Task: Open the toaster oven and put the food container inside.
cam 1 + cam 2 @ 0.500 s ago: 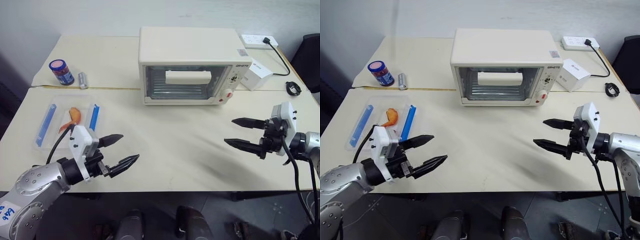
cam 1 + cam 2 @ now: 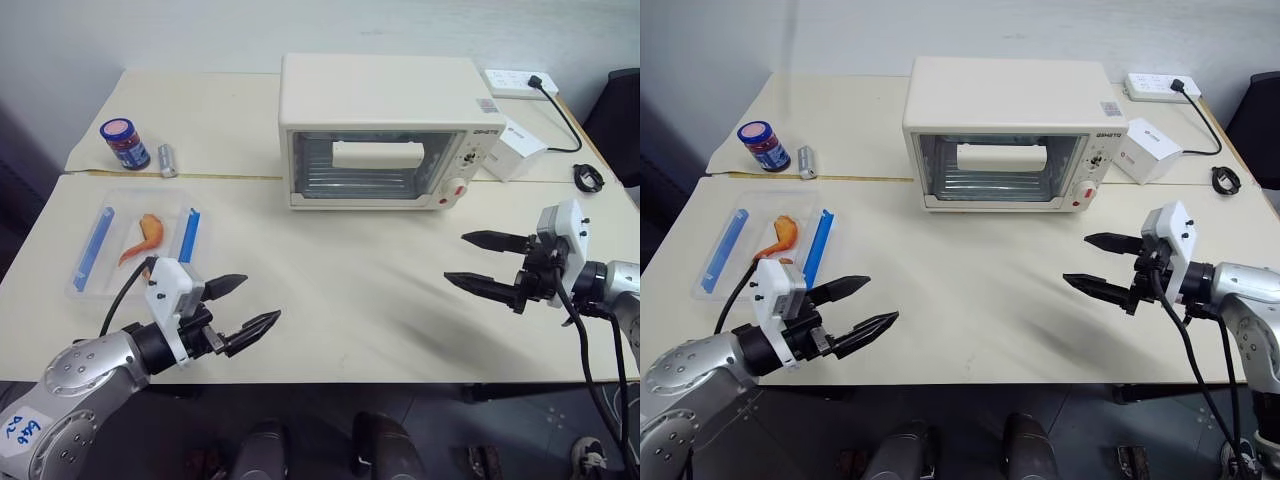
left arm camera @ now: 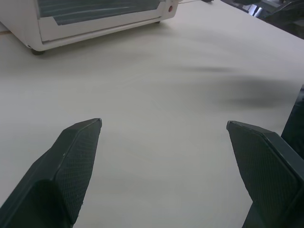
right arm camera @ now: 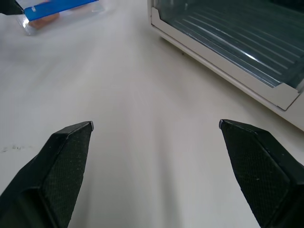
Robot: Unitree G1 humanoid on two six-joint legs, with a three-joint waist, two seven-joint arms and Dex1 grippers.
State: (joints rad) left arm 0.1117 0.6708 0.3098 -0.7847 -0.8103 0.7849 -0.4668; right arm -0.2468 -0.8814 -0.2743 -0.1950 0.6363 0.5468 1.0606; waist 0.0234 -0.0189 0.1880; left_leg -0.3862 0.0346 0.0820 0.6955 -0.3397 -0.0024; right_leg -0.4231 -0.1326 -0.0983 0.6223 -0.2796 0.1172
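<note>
The cream-white toaster oven [image 2: 385, 130] stands at the back middle of the table with its glass door closed and its white bar handle across the glass. The clear food container [image 2: 140, 245] with blue clips and orange food lies flat at the left, a corner of it also in the right wrist view [image 4: 57, 12]. My left gripper [image 2: 244, 305] hovers open over the front left of the table, just in front of the container and apart from it. At the right, my right gripper [image 2: 478, 261] is open above the table, pointing left, well short of the oven [image 4: 237, 42].
A small blue jar [image 2: 124, 143] and a small silver cylinder [image 2: 166, 160] stand at the back left. A small white box [image 2: 513, 148], a power strip [image 2: 515, 82] with its black cable and a black coil [image 2: 587, 177] lie right of the oven. Bare tabletop [image 2: 360, 280] spans between the grippers.
My left gripper has sunk a little toward the table's front edge. The right gripper has barely moved. Oven and container are as before.
</note>
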